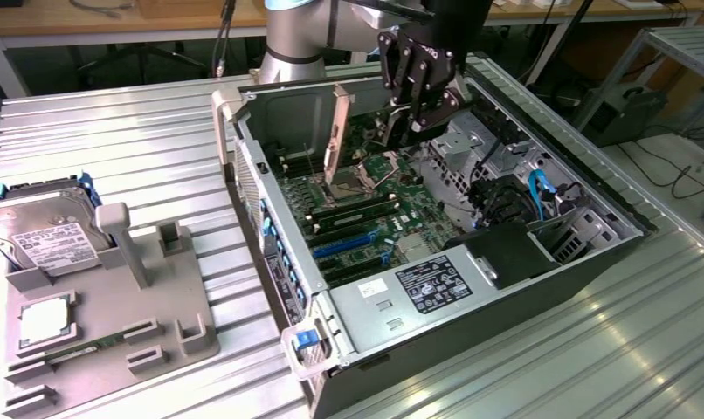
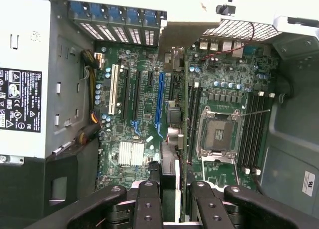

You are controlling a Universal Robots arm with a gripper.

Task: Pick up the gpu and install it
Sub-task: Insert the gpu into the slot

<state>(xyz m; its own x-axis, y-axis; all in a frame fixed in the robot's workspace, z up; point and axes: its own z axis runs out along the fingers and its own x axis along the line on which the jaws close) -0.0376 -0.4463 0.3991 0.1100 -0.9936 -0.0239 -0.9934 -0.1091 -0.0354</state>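
The gripper [image 1: 413, 118] hangs over the open computer case [image 1: 562, 271], above the motherboard [image 1: 369, 223]. Its fingers [image 2: 149, 206] are pinched on the gpu [image 1: 342, 131], which stands on edge in mid-air over the board rather than seated in a slot.

In the exterior view the card is upright: its silver end bracket [image 1: 339, 118] runs top to bottom at the end facing the case's rear wall, and the card's long axis runs from that wall toward the gripper.

In the wrist view the gpu [image 2: 175, 139] appears edge-on, a thin strip running from between the fingers toward the rear wall, parallel to the blue expansion slot [image 2: 159, 102] and between it and the CPU socket [image 2: 217, 134].

Outside the case, a hard drive [image 1: 37, 231] leans in a grey parts holder [image 1: 107, 314] on the metal table [image 1: 131, 131].
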